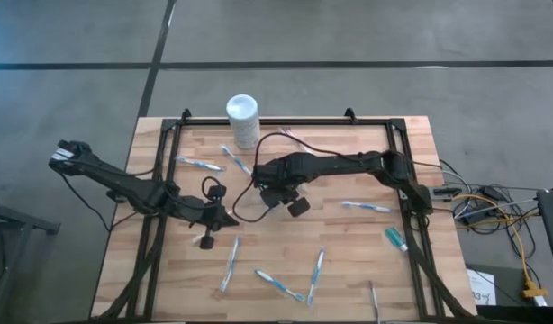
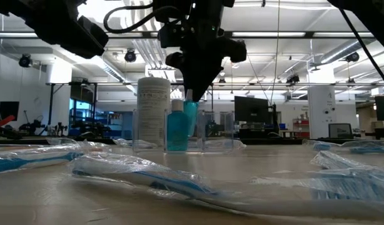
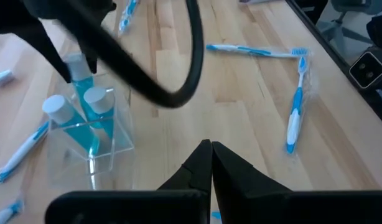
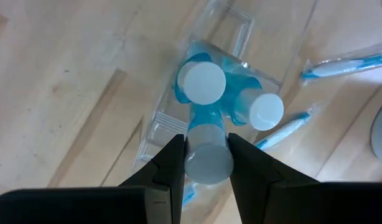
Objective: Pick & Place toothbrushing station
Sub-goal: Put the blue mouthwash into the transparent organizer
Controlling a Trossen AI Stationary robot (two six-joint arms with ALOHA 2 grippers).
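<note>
The right pincer (image 4: 206, 163) hangs over the middle of the wooden surface (image 1: 349, 261), clamped on the white cap of a blue bottle (image 4: 208, 158) directly above the clear holder (image 4: 172, 115). The holder stands on the surface near the white canister (image 1: 242, 119), and two more white-capped blue bottles (image 4: 203, 82) already sit in it, leaning against each other. From table height, the held bottle tilts beneath the dark fingers, its lower part down among the others inside the holder (image 2: 198, 131); whether it touches the bottom cannot be told. The left pincer (image 3: 211, 165) is clenched on nothing, its fingertips pressed together, hovering over the surface a little to the left of the holder and pointing toward it; a black cable (image 3: 178, 81) loops across its view. Wrapped toothbrushes (image 1: 281, 283) lie scattered over the surface: several along the near edge, one (image 1: 365, 207) beside the right arm, others close to the canister. One more small blue bottle (image 1: 396, 238) lies on its side near the right rail of the black frame (image 1: 276, 121) that borders the surface.
</note>
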